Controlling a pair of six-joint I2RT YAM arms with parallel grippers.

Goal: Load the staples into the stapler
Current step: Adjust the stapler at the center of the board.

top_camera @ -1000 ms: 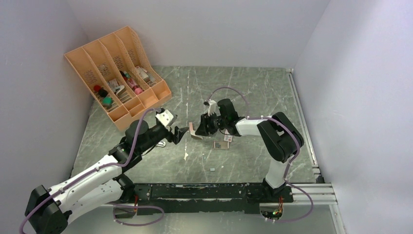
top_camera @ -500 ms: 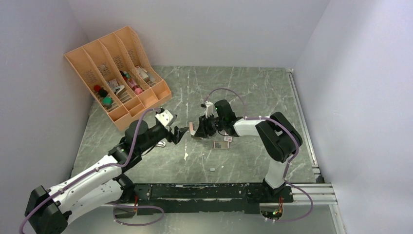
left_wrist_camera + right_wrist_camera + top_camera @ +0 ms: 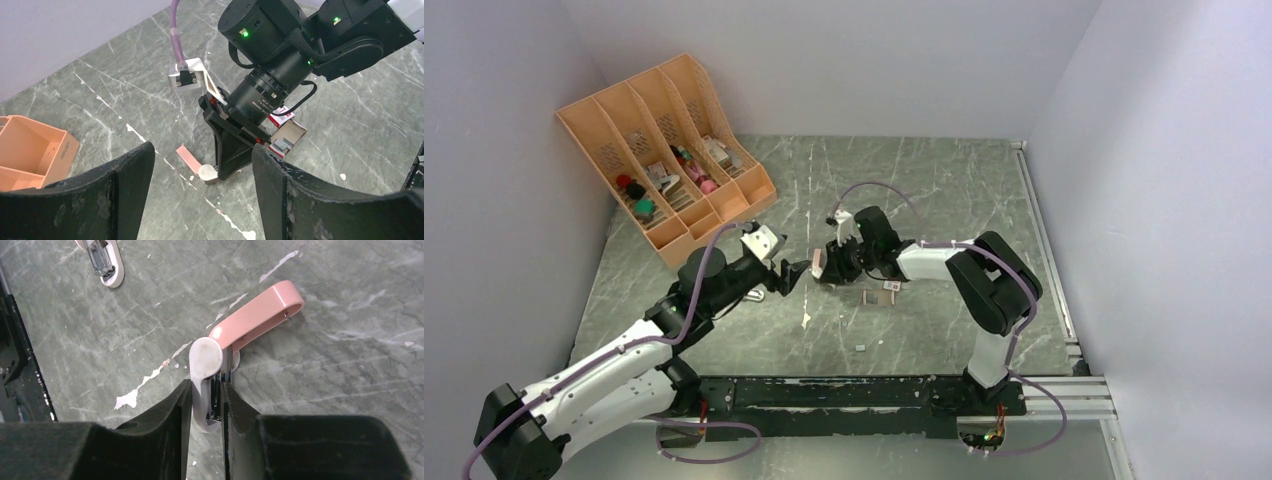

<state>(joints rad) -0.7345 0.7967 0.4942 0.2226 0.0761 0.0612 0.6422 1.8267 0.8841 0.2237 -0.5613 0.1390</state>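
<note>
Between pale walls [image 3: 844, 60], a marbled green table [image 3: 944, 190] bears the stapler [image 3: 260, 310].

So the right gripper [image 3: 206, 390] slides a bit left toward the left gripper [image 3: 794, 272], and its jaws pinch in on the white base of the open pink stapler [image 3: 260, 315] now.

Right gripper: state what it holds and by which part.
The right gripper pinches the stapler by the sides of its white base, near the hinge; the pink lid stands open.
</note>
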